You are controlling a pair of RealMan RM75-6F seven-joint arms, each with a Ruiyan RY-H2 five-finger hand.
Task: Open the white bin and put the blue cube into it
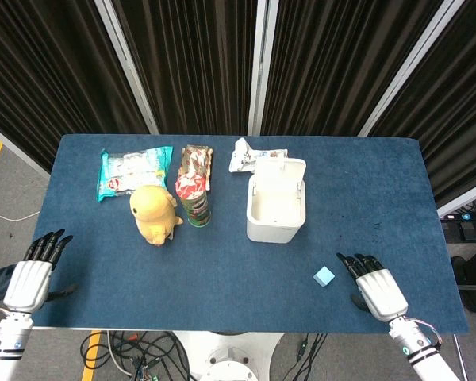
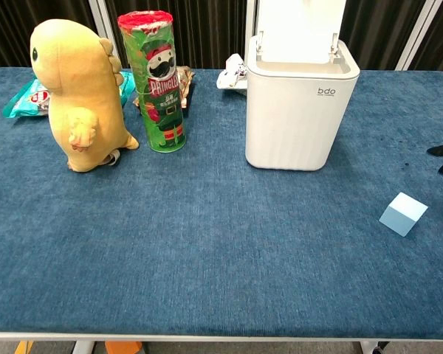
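Just left of right hand point(image 1: 381, 290): cube point(image 1: 324, 276), untouched | fingers apart, empty | bin point(image 1: 276, 209) beyond, lid up | left hand point(image 1: 30, 278) spread, idle

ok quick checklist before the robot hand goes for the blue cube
1. White bin lid up: ok, it stands open.
2. Blue cube free on the table: ok, nothing touches it.
3. Right robot hand empty: ok, fingers apart, just right of the cube.
4. Left robot hand out of the way: ok, at the near left table corner.
5. Path from cube to bin: ok, only bare cloth between.
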